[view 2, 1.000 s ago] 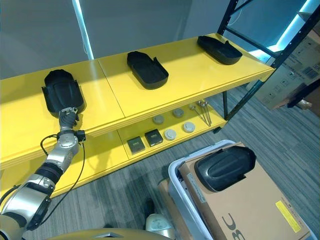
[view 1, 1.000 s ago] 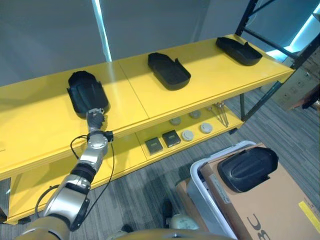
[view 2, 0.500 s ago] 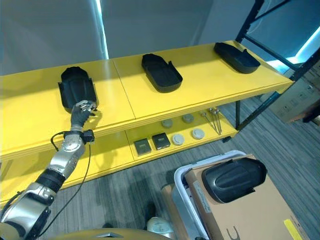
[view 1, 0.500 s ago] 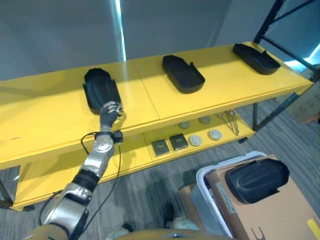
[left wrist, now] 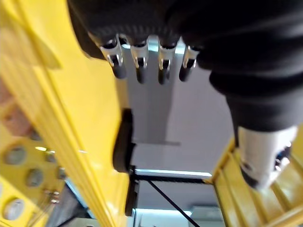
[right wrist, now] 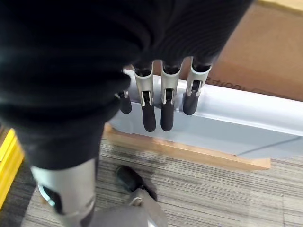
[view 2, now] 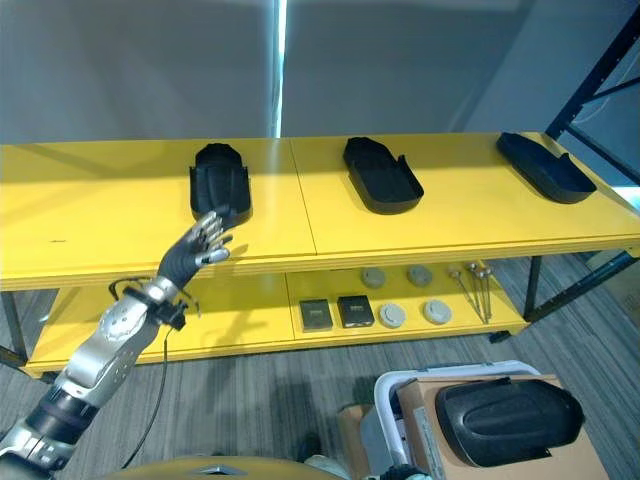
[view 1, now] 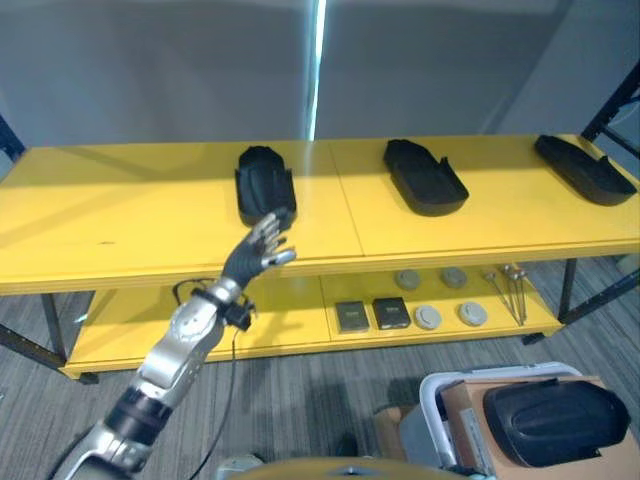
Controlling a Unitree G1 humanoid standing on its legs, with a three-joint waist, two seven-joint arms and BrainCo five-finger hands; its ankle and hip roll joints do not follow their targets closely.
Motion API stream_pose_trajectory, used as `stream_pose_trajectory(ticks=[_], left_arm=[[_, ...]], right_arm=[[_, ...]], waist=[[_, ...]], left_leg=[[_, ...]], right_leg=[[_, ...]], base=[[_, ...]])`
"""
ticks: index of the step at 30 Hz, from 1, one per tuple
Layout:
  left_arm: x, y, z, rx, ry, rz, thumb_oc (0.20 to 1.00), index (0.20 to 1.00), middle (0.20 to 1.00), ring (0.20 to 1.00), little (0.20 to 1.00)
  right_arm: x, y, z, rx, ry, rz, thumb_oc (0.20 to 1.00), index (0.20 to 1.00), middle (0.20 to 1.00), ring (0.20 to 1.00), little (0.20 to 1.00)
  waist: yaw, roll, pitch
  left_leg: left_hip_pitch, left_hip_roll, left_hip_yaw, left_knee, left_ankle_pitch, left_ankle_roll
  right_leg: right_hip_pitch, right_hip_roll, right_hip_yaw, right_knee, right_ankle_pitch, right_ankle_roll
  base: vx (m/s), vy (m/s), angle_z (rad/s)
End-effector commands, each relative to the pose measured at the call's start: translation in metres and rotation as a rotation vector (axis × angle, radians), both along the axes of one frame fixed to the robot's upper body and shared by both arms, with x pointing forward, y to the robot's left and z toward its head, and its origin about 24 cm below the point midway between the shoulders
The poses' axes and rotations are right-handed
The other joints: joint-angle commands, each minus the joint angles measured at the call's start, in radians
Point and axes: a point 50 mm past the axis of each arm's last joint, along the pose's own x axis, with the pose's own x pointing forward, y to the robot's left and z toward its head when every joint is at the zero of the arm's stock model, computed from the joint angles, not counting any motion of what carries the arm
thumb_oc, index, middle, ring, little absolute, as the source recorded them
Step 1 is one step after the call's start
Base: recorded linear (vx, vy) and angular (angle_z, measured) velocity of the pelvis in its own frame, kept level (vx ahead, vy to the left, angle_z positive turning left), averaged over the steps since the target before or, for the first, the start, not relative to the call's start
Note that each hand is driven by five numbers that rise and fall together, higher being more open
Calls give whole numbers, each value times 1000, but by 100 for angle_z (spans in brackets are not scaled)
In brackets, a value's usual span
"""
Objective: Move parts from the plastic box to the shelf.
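Left hand [view 1: 259, 250] is raised with fingers spread and empty, just in front of the left black part [view 1: 264, 185] lying on the yellow shelf [view 1: 120, 225]. Right hand [right wrist: 156, 101], fingers relaxed and empty, hangs beside the plastic box [right wrist: 246, 120], where one more black part [view 1: 555, 422] rests on cardboard [view 2: 420, 420].

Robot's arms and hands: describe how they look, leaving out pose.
The left arm is silver-grey with dark bands at its joints. The left hand has silver fingers with dark tips and a dark ribbed cover over its back and wrist. The right hand looks the same.
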Motion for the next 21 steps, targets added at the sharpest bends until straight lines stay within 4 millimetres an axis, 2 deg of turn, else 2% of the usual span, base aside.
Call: stream_pose_trajectory(ticks=[1, 4, 8, 12, 13, 15, 16, 17, 19, 20, 21], left_arm=[[-3, -4, 2, -44, -4, -108, 1000, 1000, 1000, 1000, 1000], [-10, 1, -1, -39, -14, -125, 1000, 1000, 1000, 1000, 1000], [-12, 0, 9, -103, -49, -128, 1000, 1000, 1000, 1000, 1000], [-15, -6, 18, -173, -57, -142, 1000, 1000, 1000, 1000, 1000], [-17, -5, 19, -170, -66, -114, 1000, 1000, 1000, 1000, 1000], [-16, -4, 21, -157, -81, -115, 1000, 1000, 1000, 1000, 1000], [-15, -5, 22, -154, -83, -116, 1000, 1000, 1000, 1000, 1000], [-12, -6, 23, -148, -81, -112, 1000, 1000, 1000, 1000, 1000], [-11, -7, 24, -145, -82, -116, 1000, 1000, 1000, 1000, 1000], [-6, -7, 23, -115, -74, -115, 1000, 1000, 1000, 1000, 1000], [-3, -6, 23, -98, -75, -110, 1000, 1000, 1000, 1000, 1000]], right_arm=[[-6, -20, 4, -39, 55, -77, 1000, 1000, 1000, 1000, 1000], [-6, -19, 4, -28, 60, -106, 1000, 1000, 1000, 1000, 1000], [-10, -18, 3, -33, 73, -138, 1000, 1000, 1000, 1000, 1000], [5, -28, 10, -74, 41, -178, 1000, 1000, 1000, 1000, 1000], [18, -33, 14, -84, 25, -157, 1000, 1000, 1000, 1000, 1000], [24, -37, 17, -90, 14, -166, 1000, 1000, 1000, 1000, 1000], [25, -39, 18, -94, 9, -181, 1000, 1000, 1000, 1000, 1000], [24, -41, 19, -92, 11, -189, 1000, 1000, 1000, 1000, 1000], [23, -41, 19, -93, 13, -206, 1000, 1000, 1000, 1000, 1000], [15, -41, 17, -85, 29, -223, 1000, 1000, 1000, 1000, 1000], [11, -41, 16, -77, 34, -219, 1000, 1000, 1000, 1000, 1000]], waist=[[30, 20, -1], [36, 23, 0], [40, 21, 4], [84, 8, 12], [116, 9, 11], [128, 13, 9], [129, 15, 9], [114, 16, 7], [108, 17, 9], [77, 23, 15], [58, 27, 22]], left_leg=[[-42, 77, -94, -20, 7, -50], [-44, 81, -94, -13, 7, -49], [-72, 84, -114, 64, -14, -54], [-155, 46, -317, 214, -62, -48], [-186, 5, -430, 275, -69, -37], [-198, -21, -473, 305, -80, -28], [-199, -33, -481, 313, -93, -22], [-186, -51, -473, 304, -140, -5], [-176, -55, -465, 297, -159, 2], [-150, -66, -438, 280, -199, 22], [-145, -77, -427, 283, -208, 32]], right_leg=[[64, -73, -10, 2, -67, 103], [63, -67, -11, 2, -68, 96], [58, -54, 12, 2, -71, 79], [37, -47, 108, 2, -69, 60], [22, -42, 176, 2, -73, 55], [10, -44, 221, 2, -72, 58], [5, -49, 239, 2, -69, 63], [-6, -71, 269, 2, -55, 82], [-10, -81, 281, 2, -48, 90], [-40, -117, 310, 2, -25, 122], [-59, -131, 322, 2, -16, 136]], base=[[-58, -110, 21], [-53, -97, 8], [-49, -64, 2], [-99, 35, -34], [-147, 158, -152], [-152, 209, -199], [-172, 288, -174], [-109, 199, -142], [-124, 226, -109], [-229, 347, -106], [-226, 317, -99]])
